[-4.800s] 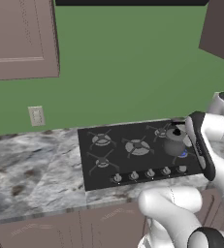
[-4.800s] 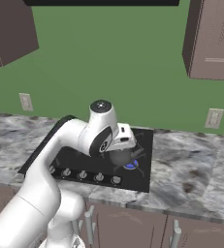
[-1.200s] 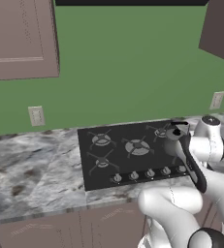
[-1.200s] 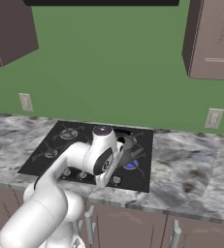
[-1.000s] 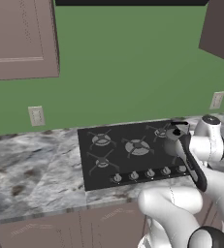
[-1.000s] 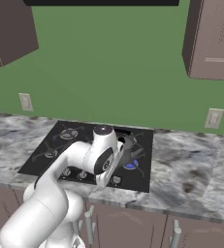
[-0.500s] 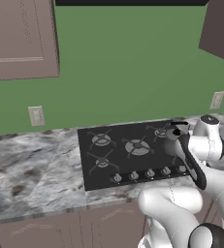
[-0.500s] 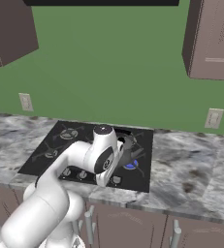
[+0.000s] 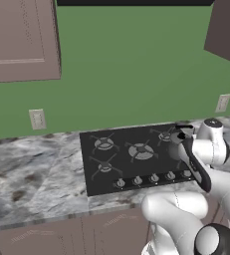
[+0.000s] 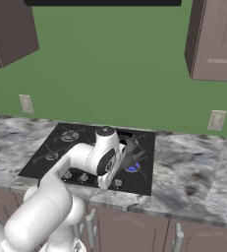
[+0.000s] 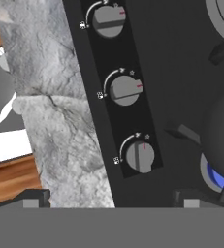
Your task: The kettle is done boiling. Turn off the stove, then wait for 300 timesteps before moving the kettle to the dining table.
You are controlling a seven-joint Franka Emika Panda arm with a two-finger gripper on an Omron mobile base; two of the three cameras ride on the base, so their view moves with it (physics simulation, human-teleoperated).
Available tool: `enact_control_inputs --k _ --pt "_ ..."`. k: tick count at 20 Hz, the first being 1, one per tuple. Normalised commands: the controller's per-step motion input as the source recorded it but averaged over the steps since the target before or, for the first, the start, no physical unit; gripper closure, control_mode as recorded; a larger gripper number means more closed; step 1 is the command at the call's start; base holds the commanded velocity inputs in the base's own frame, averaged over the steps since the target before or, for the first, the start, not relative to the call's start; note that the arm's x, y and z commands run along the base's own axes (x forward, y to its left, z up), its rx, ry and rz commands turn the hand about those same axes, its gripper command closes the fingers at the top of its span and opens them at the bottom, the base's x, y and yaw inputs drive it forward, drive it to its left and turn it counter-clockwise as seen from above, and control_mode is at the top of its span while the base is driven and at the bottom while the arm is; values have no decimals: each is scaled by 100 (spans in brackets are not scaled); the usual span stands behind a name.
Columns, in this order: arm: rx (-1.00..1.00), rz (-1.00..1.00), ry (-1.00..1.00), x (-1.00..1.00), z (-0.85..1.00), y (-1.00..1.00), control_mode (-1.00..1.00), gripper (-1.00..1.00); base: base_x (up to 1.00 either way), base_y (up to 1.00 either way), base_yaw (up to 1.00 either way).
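Grey marble counter (image 9: 32, 174); black stove (image 9: 136, 157) set in it

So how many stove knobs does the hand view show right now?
3, in a row along the stove's edge strip beside the marble counter: one knob at the top, one mid-row, one lowest, nearest the blue flame. More may lie outside the picture.

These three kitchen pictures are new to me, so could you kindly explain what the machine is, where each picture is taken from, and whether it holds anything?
It is a white robot arm on a driving base. Two cameras ride behind it, left and right, looking over a marble counter with a black stove. The third sits on the hand, looking down at three stove knobs. A dark kettle stands on the right front burner, where a blue flame burns. The jaws are open and hold nothing.
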Motion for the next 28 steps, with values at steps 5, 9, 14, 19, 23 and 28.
enact_control_inputs --k 5,9,14,19,23,28 --pt "0 0 0 5 -2 2 -100 -100 0 0 0" --pt "0 0 0 12 -9 0 -100 -100 0 0 0" --pt "0 0 1 13 -10 0 -100 -100 0 0 0" --pt "0 0 0 11 -19 1 -100 -100 0 0 0" --pt "0 0 0 5 -21 1 -100 -100 0 0 0" --pt "0 0 0 0 -24 1 -100 -100 0 0 0"
